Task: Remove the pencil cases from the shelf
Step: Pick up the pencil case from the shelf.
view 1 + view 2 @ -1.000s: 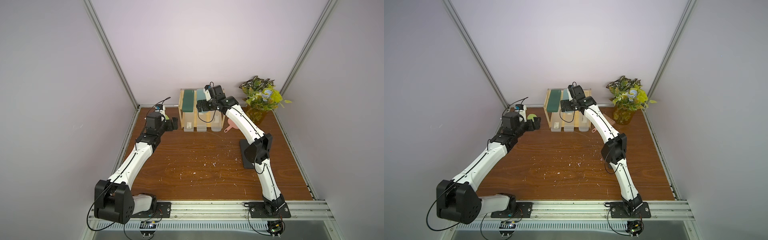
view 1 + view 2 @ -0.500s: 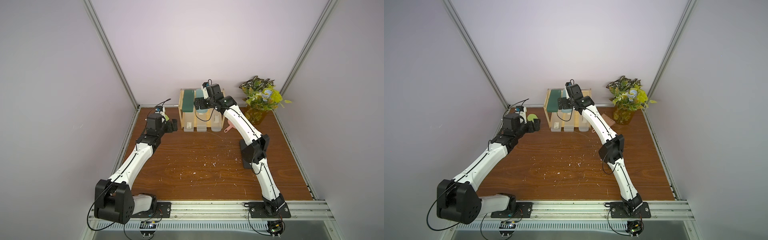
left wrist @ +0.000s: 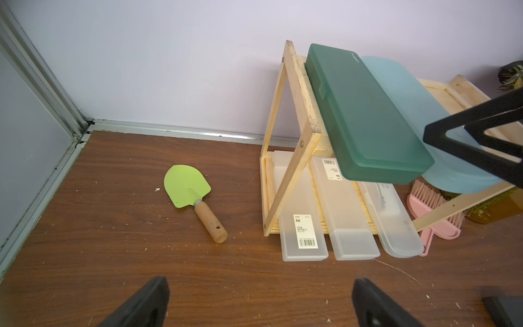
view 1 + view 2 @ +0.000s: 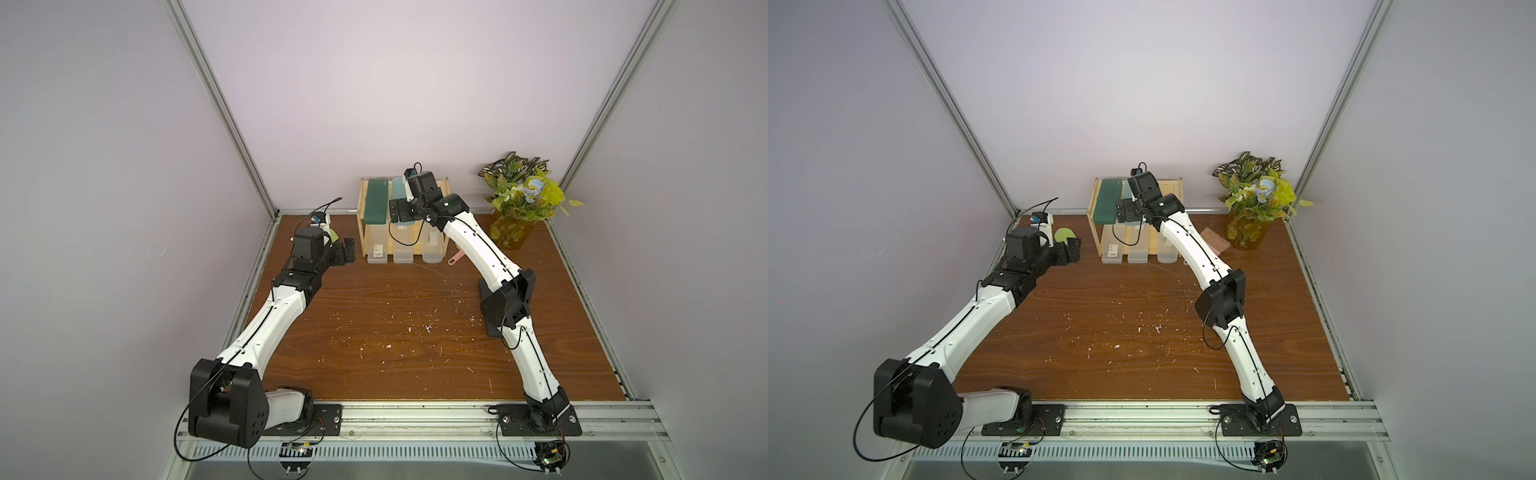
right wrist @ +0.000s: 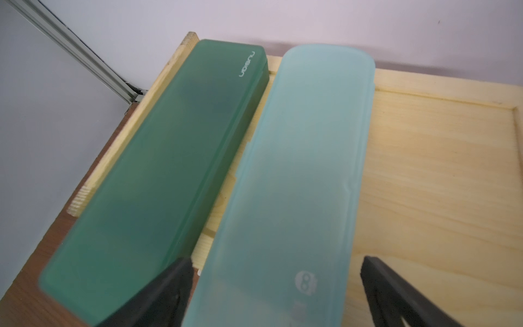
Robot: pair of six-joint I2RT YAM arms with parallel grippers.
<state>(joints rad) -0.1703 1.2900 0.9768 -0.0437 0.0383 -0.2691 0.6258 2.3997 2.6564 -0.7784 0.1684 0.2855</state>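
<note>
Right gripper (image 5: 274,271) is up over the top tier, jaws spread wide and holding nothing. The near end of the teal case (image 5: 297,170) sits squarely between its fingers (image 5: 175,283). I cannot tell whether they touch it. At the teal case's 9 o'clock, just beside it, lies the dark green case (image 5: 169,158). At 3 o'clock there is only the bare wood of the shelf (image 5: 438,170).

Over on the other side, the left gripper (image 3: 260,283) hangs high above the table, also released and empty. The shelf stands at its 3 o'clock in a top view, a little apart. On the bottom tier three frosted cases (image 3: 343,209) lie side by side, their near ends poking out past the front rim. The green spatula (image 4: 1064,235) lies at the left gripper's 11 o'clock.
</note>
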